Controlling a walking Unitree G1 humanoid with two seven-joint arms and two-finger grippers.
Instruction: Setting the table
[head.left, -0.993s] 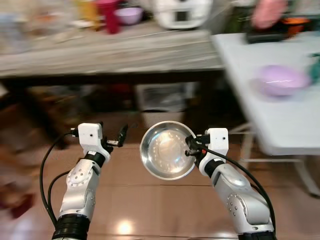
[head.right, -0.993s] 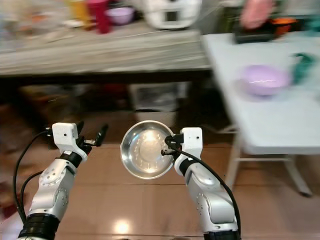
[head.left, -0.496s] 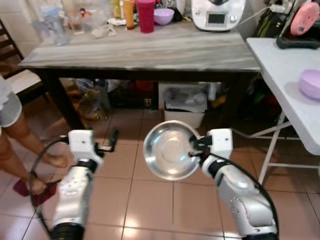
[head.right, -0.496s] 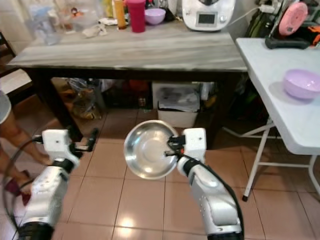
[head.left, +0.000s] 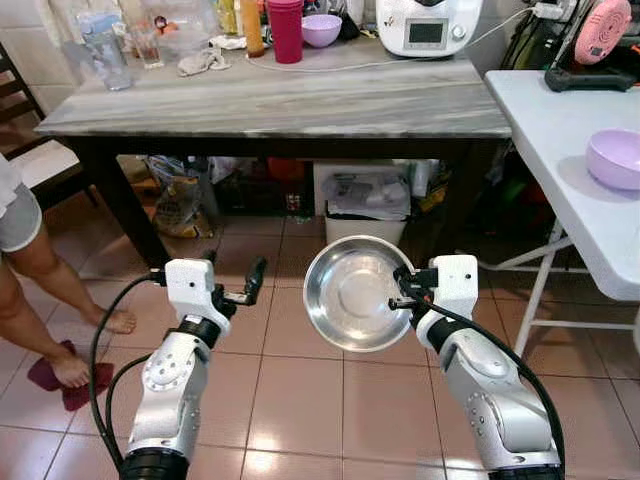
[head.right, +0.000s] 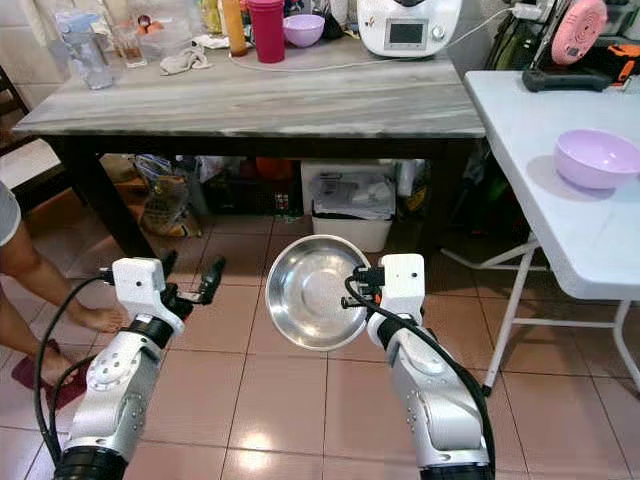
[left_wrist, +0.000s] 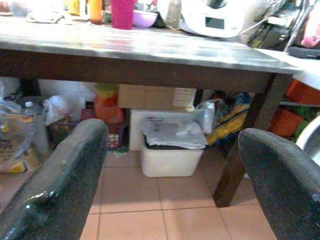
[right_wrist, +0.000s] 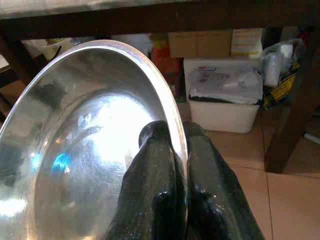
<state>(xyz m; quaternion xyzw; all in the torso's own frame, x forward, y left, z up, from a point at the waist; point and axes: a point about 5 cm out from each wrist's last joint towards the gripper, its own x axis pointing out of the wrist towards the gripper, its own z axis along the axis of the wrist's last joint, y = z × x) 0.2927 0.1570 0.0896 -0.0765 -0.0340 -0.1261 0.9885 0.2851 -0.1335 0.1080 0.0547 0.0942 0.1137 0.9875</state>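
Note:
A shiny steel bowl (head.left: 357, 293) hangs in front of me above the tiled floor, its hollow facing me. My right gripper (head.left: 402, 293) is shut on its right rim; the right wrist view has both black fingers (right_wrist: 155, 150) pinching the rim of the steel bowl (right_wrist: 90, 140). My left gripper (head.right: 190, 270) is held out at the same height, to the left of the bowl, open with nothing in it. In the left wrist view its fingers (left_wrist: 65, 165) stand wide apart. A purple bowl (head.left: 617, 158) sits on the white folding table (head.left: 560, 180) at the right.
A long table with a grey stone top (head.left: 280, 100) stands ahead, with a red cup (head.left: 287, 15), a small purple bowl (head.left: 321, 28), bottles and a white appliance (head.left: 428, 22) at its back. A white bin (head.left: 365, 215) sits under it. A person's bare leg (head.left: 40, 270) is at the far left.
The camera has swung left and settled, so the blur is gone and a person's leg has come into view. The bowl stays in my right gripper; the left stays open.

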